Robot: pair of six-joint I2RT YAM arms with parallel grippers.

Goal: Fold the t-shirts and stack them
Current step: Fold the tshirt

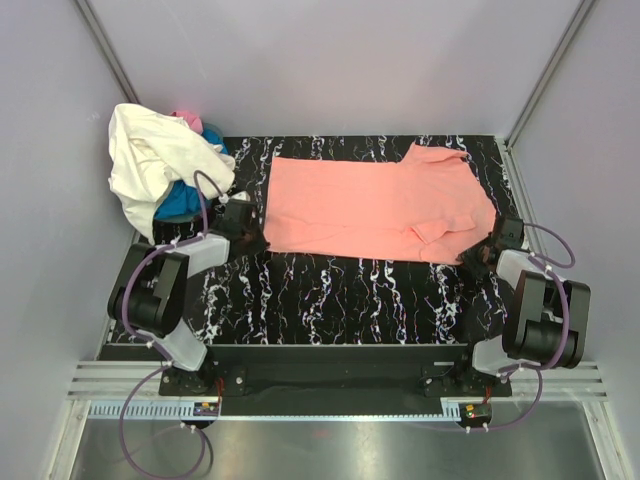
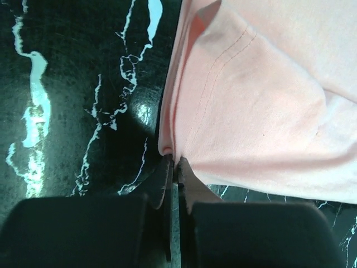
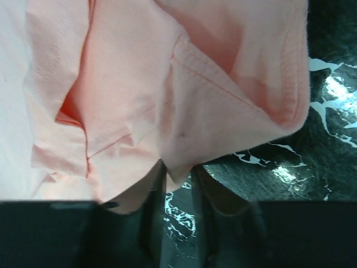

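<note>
my left jaws (image 2: 174, 167) pinch pink shirt (image 1: 375, 205) corner | my right jaws (image 3: 177, 176) grip its other near corner | white shirt (image 1: 145, 155) heaped left of it

Bare marbled surface (image 1: 330, 300) open between the arm bases and the salmon-pink t-shirt (image 1: 370, 205). Far-left corner blocked by heaped cream-white t-shirt (image 1: 150, 160) over bright blue t-shirt (image 1: 180, 203).

You look down from above and behind; both wrist views sit close, sharing the salmon-pink shirt (image 1: 370, 208) overhead.
</note>
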